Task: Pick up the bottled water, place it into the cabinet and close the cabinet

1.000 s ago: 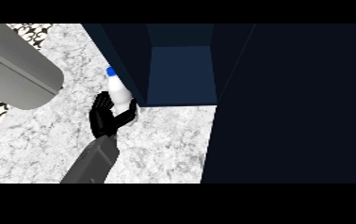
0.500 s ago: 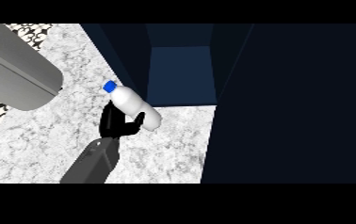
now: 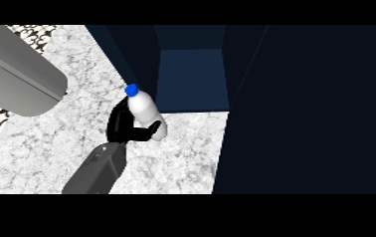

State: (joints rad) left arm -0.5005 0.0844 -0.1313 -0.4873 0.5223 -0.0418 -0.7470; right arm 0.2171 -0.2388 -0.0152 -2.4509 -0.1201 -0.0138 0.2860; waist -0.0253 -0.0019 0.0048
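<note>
progress sits at roughly the middle of the job. white plastic water bottle with a blue cap [image 3: 144, 110] is already off the speckled white marble counter [image 3: 66, 131] and held in the black hand [image 3: 126, 126] that comes up on a grey forearm [image 3: 95, 169] from the lower left of the head view; by its place in the view i judge it to be the left hand, though only this one arm shows. its fingers and thumb are curled round the lower body of the bottle, pinching it from the side, and the cap end tips up and to the left. the bottle hangs just in front of the open dark blue cabinet [image 3: 192, 79], near the left wall of its opening, but it is not yet inside. the tall dark cabinet door [image 3: 301, 111] stands swung out at the right, so placing, letting go and shutting the door are all left to do. the right hand shows in no view. a grey cylindrical object [image 3: 26, 81] lies at the far left, well apart from the work.

against the frame half a second ago, the bottle sits a little higher and nearer the cabinet mouth, and it stands more upright. a full second ago it was steeper and closer to the left wall, so the tilt has swung out and back.
</note>
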